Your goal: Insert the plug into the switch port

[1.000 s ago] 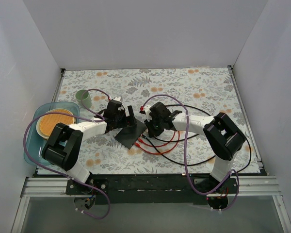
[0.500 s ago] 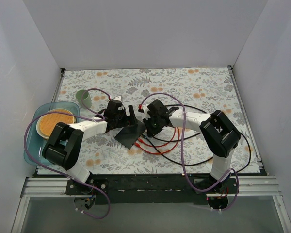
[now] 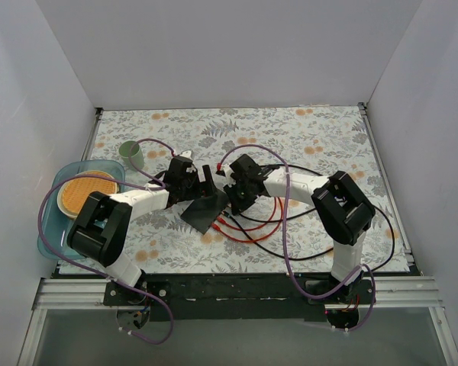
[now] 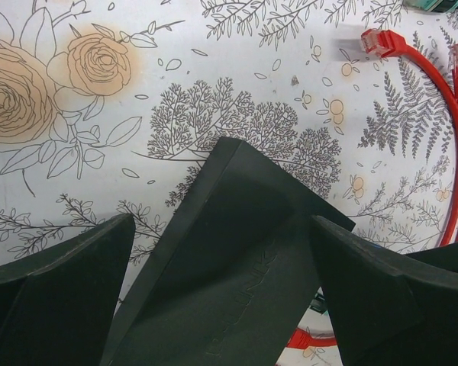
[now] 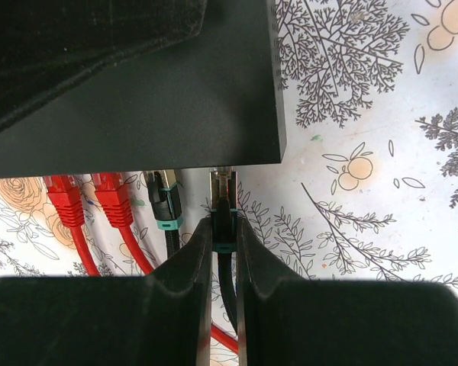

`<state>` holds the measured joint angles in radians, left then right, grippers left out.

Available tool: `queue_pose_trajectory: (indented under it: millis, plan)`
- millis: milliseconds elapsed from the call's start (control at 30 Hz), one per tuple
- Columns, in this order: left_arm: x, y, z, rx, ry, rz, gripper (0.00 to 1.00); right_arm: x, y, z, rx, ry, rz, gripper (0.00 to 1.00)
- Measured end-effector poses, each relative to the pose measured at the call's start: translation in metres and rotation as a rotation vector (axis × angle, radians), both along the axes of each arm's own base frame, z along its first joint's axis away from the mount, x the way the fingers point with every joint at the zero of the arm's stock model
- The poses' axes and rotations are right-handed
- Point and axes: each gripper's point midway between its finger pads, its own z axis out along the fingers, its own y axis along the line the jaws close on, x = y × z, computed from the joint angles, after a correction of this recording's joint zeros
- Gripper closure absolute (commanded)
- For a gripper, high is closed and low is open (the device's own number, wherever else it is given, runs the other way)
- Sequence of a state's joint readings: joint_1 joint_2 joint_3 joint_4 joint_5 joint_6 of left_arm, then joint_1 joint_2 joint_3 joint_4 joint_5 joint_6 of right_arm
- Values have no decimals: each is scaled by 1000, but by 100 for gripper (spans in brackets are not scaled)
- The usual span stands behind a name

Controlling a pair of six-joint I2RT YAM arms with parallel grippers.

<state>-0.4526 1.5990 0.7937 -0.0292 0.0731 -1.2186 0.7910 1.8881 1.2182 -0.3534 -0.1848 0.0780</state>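
**Plug Alignment at the Switch Port Row**

The left claw [image 4: 223, 229] is spread wide around one corner of the flat matte-black rectangular switch [image 4: 237, 263]. The switch lies near the middle of the white floral-printed desk [image 3: 305, 137] and sits tilted between the open fingers, with one corner pointing away from the wrist. We judge the claw to be placed for a brace: the box has smooth, hard faces and would probably slide on the desk under an inserting push.

The right claw [image 5: 224, 225] is narrowed to a slim gap. It pinches the small clear-headed plug [image 5: 224, 187] just behind the head, where the teal collar and the black cable begin. We judge that gripping this close lets the rigid plug body steer rather than the limp, round cable. The plug tip meets the socket edge of the switch, but we cannot tell whether it has entered the port or is seated.

Three other connectors stand side by side at the same edge:
- a second black-cabled plug with a teal collar [image 5: 164, 202]
- two glossy red plugs [image 5: 111, 197]

We therefore judge the target port to be the next one along, towards the switch corner. The spacing is tight, so a small sideways error could foul the neighbouring plug.
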Motion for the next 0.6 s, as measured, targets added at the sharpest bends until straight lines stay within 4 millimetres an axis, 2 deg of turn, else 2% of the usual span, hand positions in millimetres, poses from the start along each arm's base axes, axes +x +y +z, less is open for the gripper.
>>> queue_pose_trajectory:
  millis: [467,600]
  plan:
    - [1,-5,0,-12,0,-22,2,0,2,0,-5,28,6,99]
    - [0,-7,1,-18,-1,-42,5,1,3,0,-4,25,6,99]
